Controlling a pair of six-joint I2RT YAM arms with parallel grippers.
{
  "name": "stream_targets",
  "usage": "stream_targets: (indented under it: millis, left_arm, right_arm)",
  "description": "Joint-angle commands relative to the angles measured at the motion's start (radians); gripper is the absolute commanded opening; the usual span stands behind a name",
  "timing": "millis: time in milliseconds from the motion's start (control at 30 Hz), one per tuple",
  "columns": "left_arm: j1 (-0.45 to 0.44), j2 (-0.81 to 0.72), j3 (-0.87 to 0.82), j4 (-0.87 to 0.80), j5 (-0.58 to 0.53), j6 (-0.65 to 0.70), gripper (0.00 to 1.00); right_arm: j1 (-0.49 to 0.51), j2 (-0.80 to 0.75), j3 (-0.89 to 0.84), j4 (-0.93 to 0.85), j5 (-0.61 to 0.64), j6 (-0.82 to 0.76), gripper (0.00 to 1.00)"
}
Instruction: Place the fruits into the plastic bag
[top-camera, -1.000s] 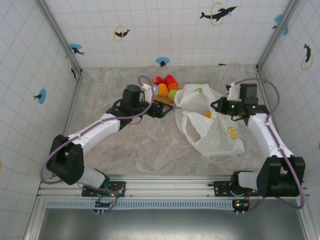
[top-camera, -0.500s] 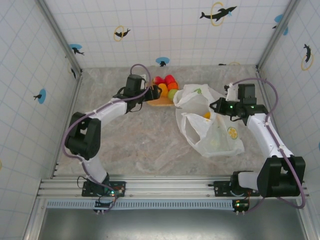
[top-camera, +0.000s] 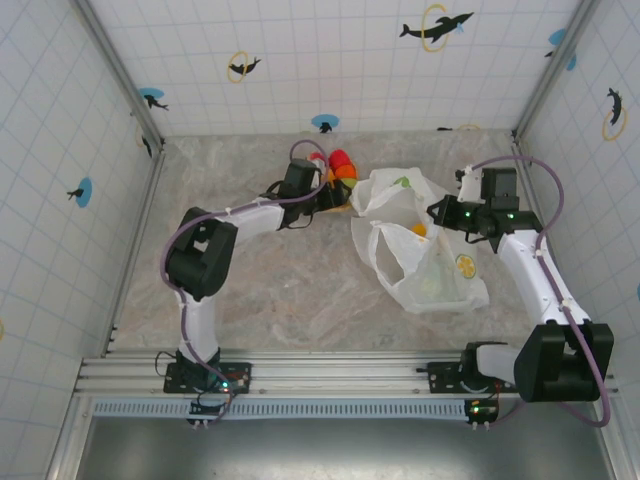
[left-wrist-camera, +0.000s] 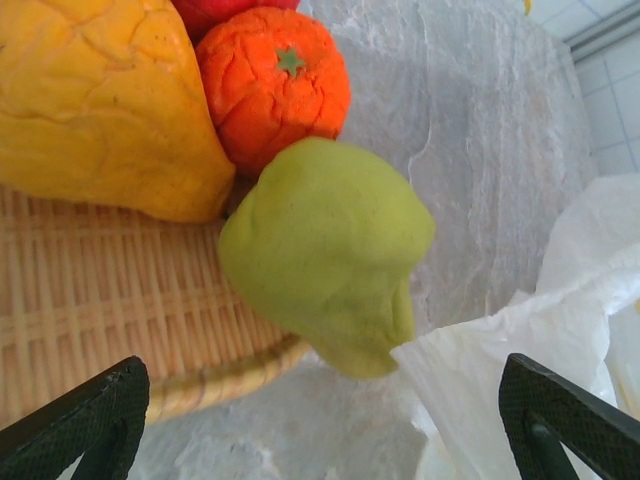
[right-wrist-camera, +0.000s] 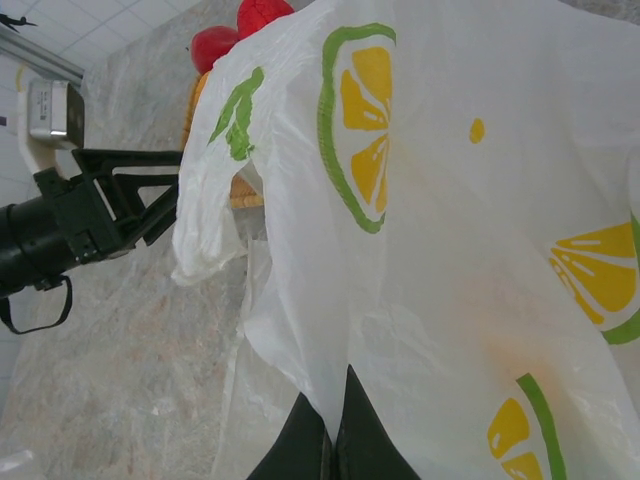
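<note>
Your left arm has swung in from the middle of the worktop (left-wrist-camera: 480, 150) to the woven plate (left-wrist-camera: 90, 290). The left jaws now stand wide apart either side of the green fruit (left-wrist-camera: 320, 250), which sits at the plate's rim, just beside the bag (right-wrist-camera: 450, 250). The other fruits (left-wrist-camera: 270, 85) are heaped behind it. Your right jaws stay clamped on the bag's edge, holding it up. The green one looks ready to pick.

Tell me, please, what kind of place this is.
Probably a robot test cell, not a home: white tiled walls with dolphin stickers enclose a marble-look table, a left arm and a right arm are bolted to a metal rail, and toy fruits lie beside a plastic bag.
</note>
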Motion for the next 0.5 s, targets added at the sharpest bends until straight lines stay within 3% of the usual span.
stream_targets:
  millis: [0, 467]
  left_arm:
    - [0.000, 0.036, 0.051, 0.043, -0.015, -0.061, 0.93]
    - [0.000, 0.147, 0.144, 0.073, -0.022, -0.152, 0.93]
  right_arm:
    - [-0.005, -0.021, 0.022, -0.018, 0.005, -0.010, 0.00]
    - [-0.003, -0.035, 0.010, -0.014, -0.001, -0.002, 0.00]
